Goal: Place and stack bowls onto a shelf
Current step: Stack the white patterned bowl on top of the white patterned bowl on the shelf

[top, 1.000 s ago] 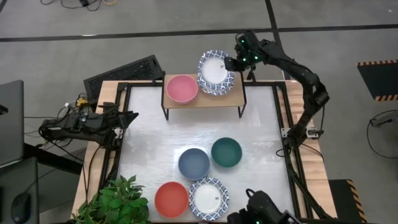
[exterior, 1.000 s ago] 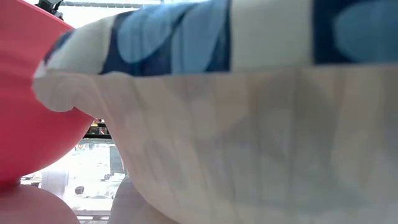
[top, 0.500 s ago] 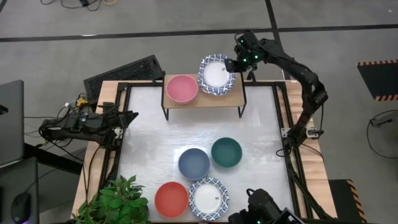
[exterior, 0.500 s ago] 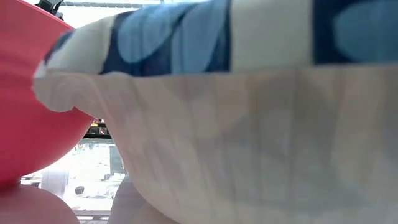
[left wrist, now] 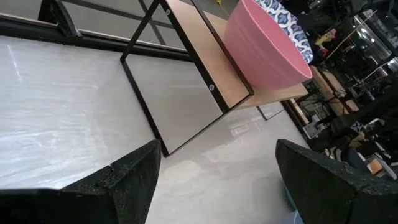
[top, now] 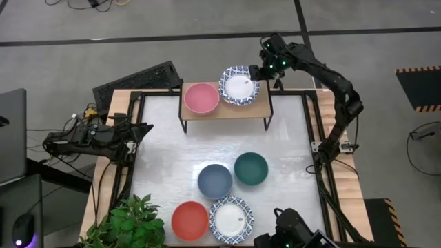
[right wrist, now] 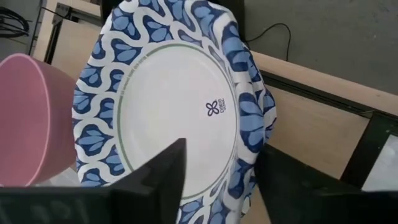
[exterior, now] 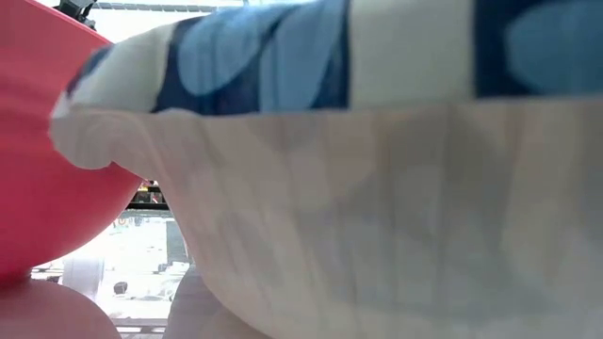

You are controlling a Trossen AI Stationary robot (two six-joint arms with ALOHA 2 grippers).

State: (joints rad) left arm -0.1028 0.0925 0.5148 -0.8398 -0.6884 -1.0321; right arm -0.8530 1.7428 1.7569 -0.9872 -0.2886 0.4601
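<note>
Shelf [top: 227,110]: at the counter's [top: 172,148] 12 o'clock edge, carrying a pink bowl [top: 201,98] and, at its 3 o'clock, a patterned bowl [top: 239,85].
Right gripper [top: 258,71]: open around that patterned bowl's rim.
Left gripper [left wrist: 214,177]: spread wide, idle at the counter's 9 o'clock edge.
Counter bowls: blue [top: 215,180], green [top: 250,168], red [top: 189,220], patterned [top: 231,219], toward 6 o'clock.
</note>
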